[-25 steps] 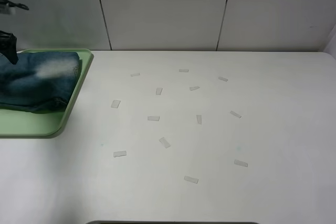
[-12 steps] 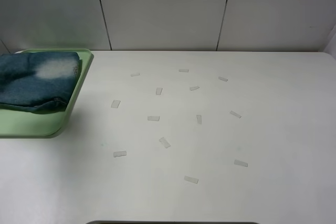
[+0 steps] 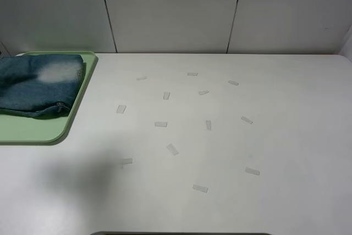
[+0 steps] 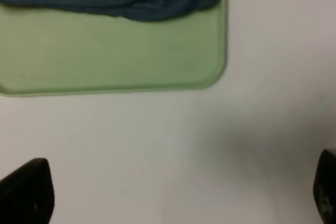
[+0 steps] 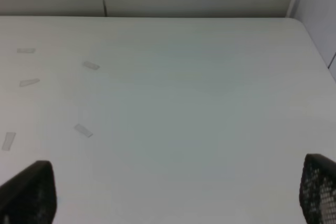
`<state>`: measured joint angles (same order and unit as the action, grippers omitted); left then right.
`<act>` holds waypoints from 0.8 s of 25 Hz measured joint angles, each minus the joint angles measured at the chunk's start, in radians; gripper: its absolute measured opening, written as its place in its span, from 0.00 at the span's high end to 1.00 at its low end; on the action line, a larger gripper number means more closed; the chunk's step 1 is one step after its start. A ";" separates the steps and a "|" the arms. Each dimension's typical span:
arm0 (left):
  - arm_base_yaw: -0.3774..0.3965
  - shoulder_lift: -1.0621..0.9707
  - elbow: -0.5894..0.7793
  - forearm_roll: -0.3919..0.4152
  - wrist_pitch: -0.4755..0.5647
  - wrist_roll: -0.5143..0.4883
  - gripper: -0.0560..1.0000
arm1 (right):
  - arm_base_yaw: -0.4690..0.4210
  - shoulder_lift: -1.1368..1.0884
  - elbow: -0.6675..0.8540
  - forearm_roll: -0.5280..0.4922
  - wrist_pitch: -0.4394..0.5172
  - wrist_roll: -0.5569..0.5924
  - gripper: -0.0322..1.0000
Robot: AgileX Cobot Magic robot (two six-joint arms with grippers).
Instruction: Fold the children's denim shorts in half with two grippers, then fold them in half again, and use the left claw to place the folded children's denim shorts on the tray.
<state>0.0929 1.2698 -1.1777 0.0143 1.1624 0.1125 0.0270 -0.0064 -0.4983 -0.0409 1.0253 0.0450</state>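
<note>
1. We noted the left gripper [image 4: 168,192] had withdrawn from the tray [image 3: 33,130]; its tips stood spread, pinching nothing.
2. The children's denim shorts [image 3: 38,86] lay folded on the tray, ahead of that gripper, apart from it.
3. We judged placement complete.
4. The right gripper [image 5: 168,192] hung spread over the bare table [image 5: 210,103], empty.
</note>
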 joint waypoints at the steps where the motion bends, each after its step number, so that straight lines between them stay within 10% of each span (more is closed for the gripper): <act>1: -0.014 -0.032 0.018 0.001 0.003 0.000 0.02 | 0.000 0.000 0.001 0.000 0.000 0.000 0.29; 20: -0.034 -0.724 0.369 -0.060 0.011 0.002 0.02 | 0.000 0.000 0.001 0.000 0.000 0.000 0.29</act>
<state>0.0586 0.5455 -0.8088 -0.0456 1.1734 0.1148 0.0270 -0.0064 -0.4975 -0.0409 1.0253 0.0450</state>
